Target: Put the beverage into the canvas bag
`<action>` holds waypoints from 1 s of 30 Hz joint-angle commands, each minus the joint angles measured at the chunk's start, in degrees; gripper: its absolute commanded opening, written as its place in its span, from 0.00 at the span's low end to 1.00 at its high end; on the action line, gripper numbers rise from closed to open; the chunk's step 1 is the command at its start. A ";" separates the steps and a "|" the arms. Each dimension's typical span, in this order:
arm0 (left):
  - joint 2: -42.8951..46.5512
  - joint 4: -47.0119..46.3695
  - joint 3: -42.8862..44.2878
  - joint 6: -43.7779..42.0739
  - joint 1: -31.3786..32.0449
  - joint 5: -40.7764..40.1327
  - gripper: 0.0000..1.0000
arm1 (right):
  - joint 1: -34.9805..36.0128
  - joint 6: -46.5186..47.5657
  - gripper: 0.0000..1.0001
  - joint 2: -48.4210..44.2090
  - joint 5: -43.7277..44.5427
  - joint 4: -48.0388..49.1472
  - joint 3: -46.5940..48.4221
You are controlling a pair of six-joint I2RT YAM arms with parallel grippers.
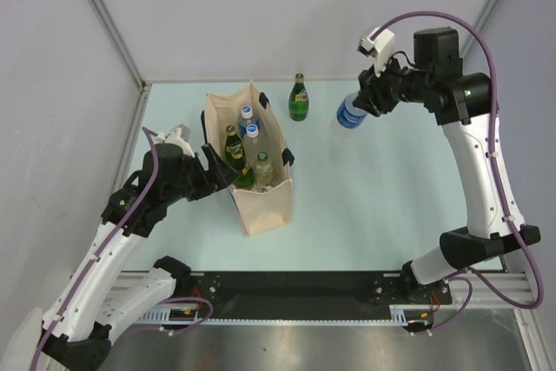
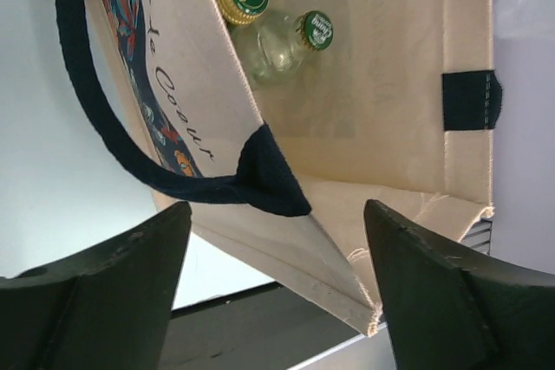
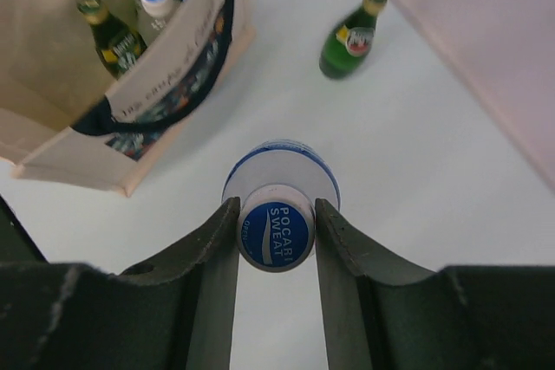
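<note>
The beverage, a clear bottle with a blue Pocari Sweat cap [image 3: 276, 233], hangs tilted from my right gripper [image 3: 276, 240], which is shut on its cap. In the top view the bottle [image 1: 350, 113] is right of the canvas bag [image 1: 268, 208], with my right gripper [image 1: 363, 102] over it. The cream bag [image 2: 390, 101] has navy handles [image 2: 104, 132] and holds several bottles [image 1: 251, 138]. My left gripper [image 2: 277, 292] is open, its fingers on either side of the bag's rim at the handle patch. In the top view it [image 1: 217, 175] is at the bag's left side.
A green glass bottle [image 1: 299, 98] stands on the table to the right of the bag's back end; it also shows in the right wrist view [image 3: 351, 36]. Grey walls close in the left, back and right. A black rail [image 1: 287, 288] runs along the near edge.
</note>
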State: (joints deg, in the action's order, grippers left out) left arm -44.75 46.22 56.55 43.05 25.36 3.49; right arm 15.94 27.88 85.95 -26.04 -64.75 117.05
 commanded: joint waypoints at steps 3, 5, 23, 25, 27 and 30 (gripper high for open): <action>-0.69 1.07 1.81 0.99 0.04 3.19 0.68 | 6.37 -3.08 0.00 4.57 -3.05 5.78 23.10; -1.13 1.07 1.46 0.81 0.04 4.07 0.53 | 9.88 -3.88 0.00 6.59 -2.88 5.69 27.50; -2.63 -0.86 0.05 -1.30 -0.05 8.55 0.05 | 36.08 -1.95 0.00 13.27 1.35 10.08 29.64; -1.92 -0.86 0.05 -1.56 -0.05 8.64 0.00 | 36.00 -3.00 0.00 15.20 -0.05 10.08 29.98; -0.60 -0.95 -0.13 -1.47 -0.05 8.82 0.00 | 36.35 -3.27 0.00 16.26 -0.76 9.91 30.07; 0.71 -1.39 -0.48 -1.47 -0.14 8.73 0.00 | 36.44 -4.40 0.00 18.72 -2.08 9.73 29.55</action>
State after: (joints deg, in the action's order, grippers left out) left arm -46.83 46.02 56.05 42.98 25.36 10.92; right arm 52.10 24.82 104.03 -25.56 -64.40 143.09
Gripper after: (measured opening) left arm 0.011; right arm 0.404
